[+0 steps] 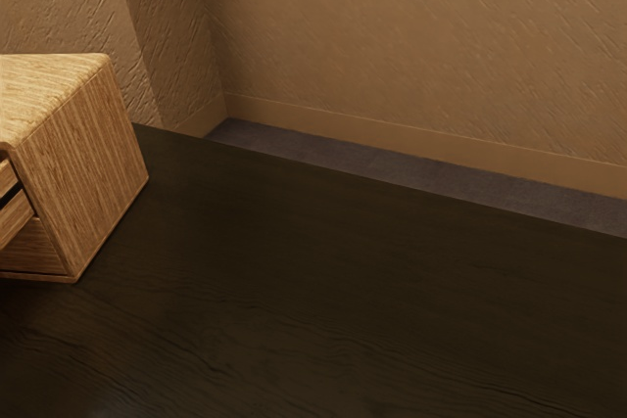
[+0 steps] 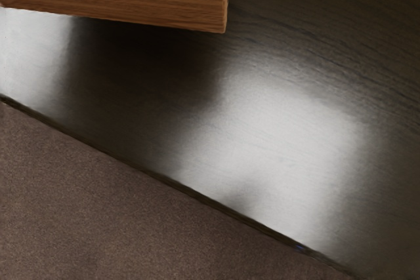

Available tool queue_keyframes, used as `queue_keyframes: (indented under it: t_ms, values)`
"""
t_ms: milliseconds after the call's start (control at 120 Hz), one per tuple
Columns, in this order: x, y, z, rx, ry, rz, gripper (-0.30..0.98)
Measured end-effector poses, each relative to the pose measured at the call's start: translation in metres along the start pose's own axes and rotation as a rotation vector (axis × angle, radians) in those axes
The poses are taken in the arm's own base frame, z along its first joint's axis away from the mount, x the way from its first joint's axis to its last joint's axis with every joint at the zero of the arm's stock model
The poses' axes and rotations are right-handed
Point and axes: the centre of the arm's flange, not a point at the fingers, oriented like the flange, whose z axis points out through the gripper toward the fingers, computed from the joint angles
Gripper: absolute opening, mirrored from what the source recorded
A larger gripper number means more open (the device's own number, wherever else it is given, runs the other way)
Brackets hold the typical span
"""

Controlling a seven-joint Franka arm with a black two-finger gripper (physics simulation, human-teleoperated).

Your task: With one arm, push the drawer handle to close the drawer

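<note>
Gripper apart or together, I honestly can't tell from here, but the drawer [image 1: 14,220] sticks out of the wooden cabinet [image 1: 86,168] on the worktop [image 1: 343,310], so I'd say the closing push isn't finished.

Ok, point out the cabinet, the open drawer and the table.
Cabinet [image 1: 90,168]: exterior view, side panel.
Open drawer [image 1: 13,219]: exterior view, outer side.
Table [image 1: 343,281]: exterior view, bare top.

No text, label, brand, number or sign can be read anywhere in either view.
</note>
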Motion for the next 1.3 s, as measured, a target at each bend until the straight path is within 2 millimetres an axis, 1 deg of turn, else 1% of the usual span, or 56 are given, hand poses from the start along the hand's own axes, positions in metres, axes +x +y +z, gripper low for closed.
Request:
queue_keyframes:
  t_ms: [83, 142, 183, 225, 258, 300, 467, 733, 767, 883, 975, 1108, 1300]
  values:
    - [0.007, -0.012, 0.008, 0.021, -0.002, 0.024, 0.67]
    - [0.011, -0.04, 0.026, -0.002, -0.018, 0.014, 0.67]
    - [0.015, -0.064, 0.045, -0.029, -0.038, 0.001, 0.67]
    - [0.017, -0.083, 0.06, -0.043, -0.051, -0.007, 0.67]
    - [0.018, -0.093, 0.069, -0.046, -0.055, -0.009, 0.66]
    - [0.021, -0.1, 0.074, -0.037, -0.053, 0.0, 0.66]
    - [0.03, -0.11, 0.074, 0.028, -0.027, 0.063, 0.66]
    - [0.037, -0.113, 0.079, 0.035, -0.007, 0.147, 0.65]
    - [0.038, -0.113, 0.08, 0.032, -0.006, 0.154, 0.59]
    - [0.036, -0.118, 0.083, 0.022, -0.004, 0.158, 0.28]
    - [0.036, -0.12, 0.083, 0.023, -0.003, 0.161, 0.12]
    - [0.042, -0.123, 0.082, 0.036, -0.006, 0.175, 0.0]
    - [0.059, -0.131, 0.089, 0.039, -0.006, 0.198, -0.07]
